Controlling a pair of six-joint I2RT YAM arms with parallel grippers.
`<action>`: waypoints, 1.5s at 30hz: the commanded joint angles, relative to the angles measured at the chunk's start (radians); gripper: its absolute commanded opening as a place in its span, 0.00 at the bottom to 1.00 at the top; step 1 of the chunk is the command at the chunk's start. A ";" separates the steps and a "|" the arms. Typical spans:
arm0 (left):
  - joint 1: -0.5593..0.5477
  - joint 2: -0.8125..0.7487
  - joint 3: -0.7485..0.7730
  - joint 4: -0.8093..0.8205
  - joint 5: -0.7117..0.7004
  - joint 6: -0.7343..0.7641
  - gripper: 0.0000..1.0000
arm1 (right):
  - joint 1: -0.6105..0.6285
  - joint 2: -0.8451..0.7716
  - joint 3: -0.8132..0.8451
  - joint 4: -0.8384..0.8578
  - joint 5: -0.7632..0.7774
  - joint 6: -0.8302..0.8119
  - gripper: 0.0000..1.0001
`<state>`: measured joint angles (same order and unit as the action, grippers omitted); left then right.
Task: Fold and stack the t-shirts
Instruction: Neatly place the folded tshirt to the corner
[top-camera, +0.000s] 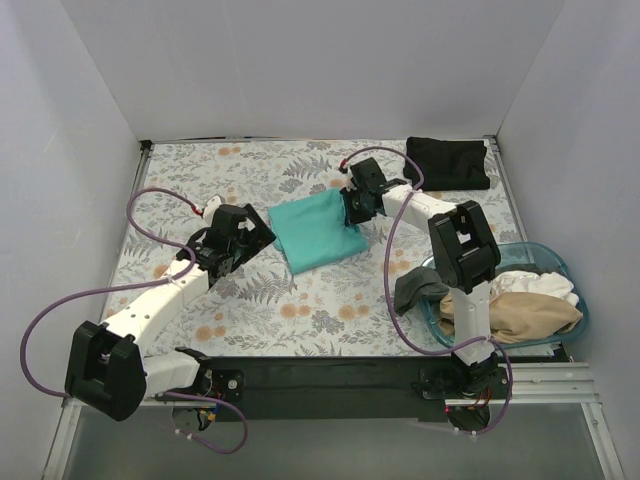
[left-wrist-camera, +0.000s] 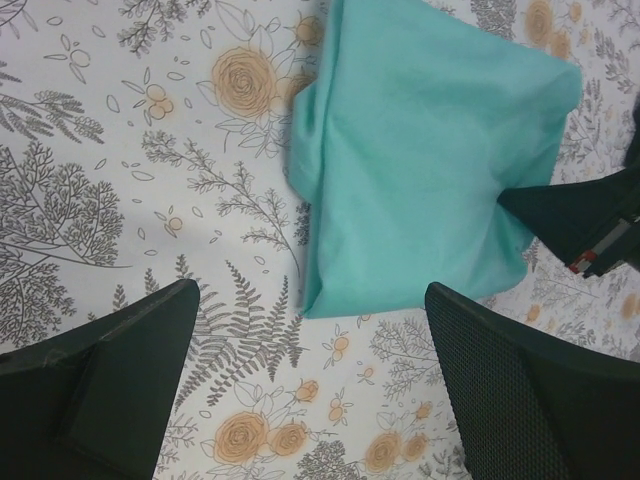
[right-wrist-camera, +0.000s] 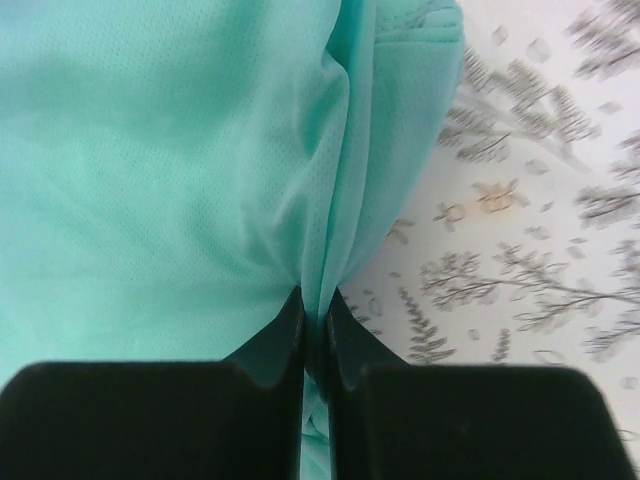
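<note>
A folded bright teal t-shirt (top-camera: 315, 233) lies in the middle of the floral cloth. It fills the left and middle of the right wrist view (right-wrist-camera: 170, 170) and lies in the upper middle and right of the left wrist view (left-wrist-camera: 430, 150). My right gripper (top-camera: 356, 207) is shut on the teal shirt's far right edge, with fabric pinched between its fingers (right-wrist-camera: 285, 340). My left gripper (top-camera: 258, 238) is open and empty just left of the shirt, its fingers (left-wrist-camera: 110, 370) over bare cloth. A folded black t-shirt (top-camera: 448, 162) lies at the back right. Dark grey (top-camera: 415, 290), tan (top-camera: 520, 315) and white (top-camera: 535, 285) shirts sit in the basket.
A translucent blue plastic basket (top-camera: 574, 272) stands at the front right and holds the unfolded shirts. White walls enclose the table on three sides. Purple cables loop off both arms. A black bar runs along the near edge.
</note>
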<state>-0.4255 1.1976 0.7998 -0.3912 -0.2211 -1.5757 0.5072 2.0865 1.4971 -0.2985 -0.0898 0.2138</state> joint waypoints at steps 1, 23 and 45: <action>-0.004 -0.044 -0.011 -0.038 -0.044 -0.015 0.96 | 0.001 0.000 0.103 -0.022 0.147 -0.181 0.01; -0.002 -0.165 -0.027 -0.279 -0.238 -0.148 0.98 | -0.243 0.066 0.416 -0.039 0.568 -0.471 0.01; -0.004 -0.098 0.035 -0.328 -0.333 -0.168 0.98 | -0.366 0.149 0.667 0.068 0.591 -0.516 0.01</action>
<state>-0.4259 1.0973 0.8005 -0.7151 -0.5129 -1.7367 0.1581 2.2402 2.0933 -0.3157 0.4725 -0.2928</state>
